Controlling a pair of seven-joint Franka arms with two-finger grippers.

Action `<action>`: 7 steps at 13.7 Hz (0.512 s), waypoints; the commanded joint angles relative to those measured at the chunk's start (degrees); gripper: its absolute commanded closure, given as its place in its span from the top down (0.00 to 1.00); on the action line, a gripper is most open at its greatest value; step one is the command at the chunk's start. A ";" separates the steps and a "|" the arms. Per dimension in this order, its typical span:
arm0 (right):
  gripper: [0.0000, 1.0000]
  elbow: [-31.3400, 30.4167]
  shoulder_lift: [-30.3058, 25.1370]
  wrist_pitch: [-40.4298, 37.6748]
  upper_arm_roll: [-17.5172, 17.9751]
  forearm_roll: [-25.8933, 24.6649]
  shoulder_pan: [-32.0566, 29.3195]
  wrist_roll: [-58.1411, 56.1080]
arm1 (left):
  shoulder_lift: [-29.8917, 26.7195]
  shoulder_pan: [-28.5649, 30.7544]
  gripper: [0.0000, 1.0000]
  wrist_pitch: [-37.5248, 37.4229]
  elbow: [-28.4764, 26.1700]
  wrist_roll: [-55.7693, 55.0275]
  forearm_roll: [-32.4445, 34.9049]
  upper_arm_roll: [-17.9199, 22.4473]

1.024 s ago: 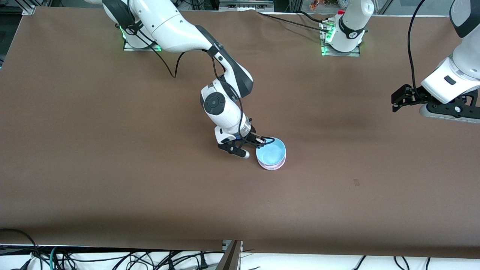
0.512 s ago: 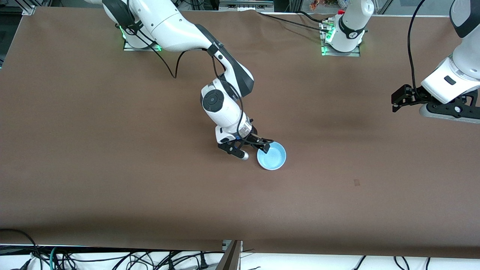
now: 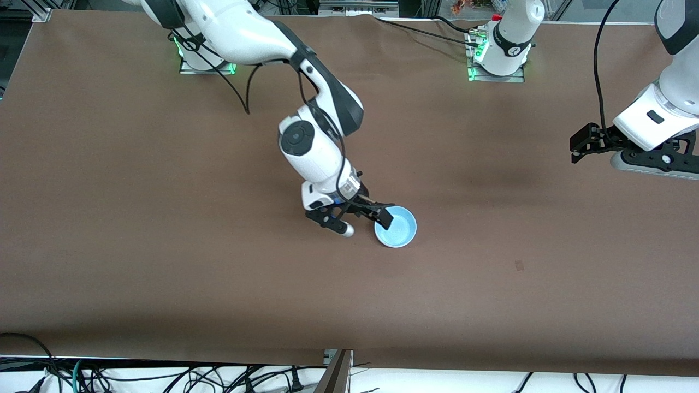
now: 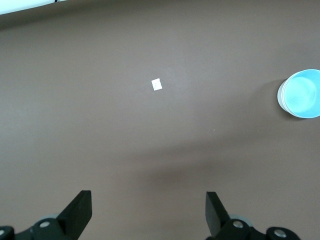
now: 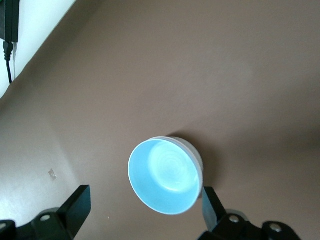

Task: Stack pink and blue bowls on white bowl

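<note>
- Blue bowl [image 3: 396, 227] tops the stack on the brown table [image 3: 164, 218].
- Right gripper [image 3: 365, 219] hangs spread wide, empty, over its rim.
- Left gripper [image 4: 149, 212] waits, fingers parted.

blue bowl [image 3: 397, 227]: 1, on top of a stack | white scrap [image 4: 157, 84] on the table [image 3: 164, 245]: 1 | arms: 2 | claws: 2

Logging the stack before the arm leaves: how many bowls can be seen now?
1 plainly: the blue bowl, mid-table, under the open right claw. A pale rim beneath it in the left wrist view hints at bowls nested below, hidden. The left claw waits open.
</note>
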 commanded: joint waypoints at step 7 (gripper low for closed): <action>0.99 -16.21 -29.82 -36.92 -17.10 -2.04 -0.13 -24.97 | 0.77 0.20 1.00 -0.41 1.55 1.44 -0.22 0.03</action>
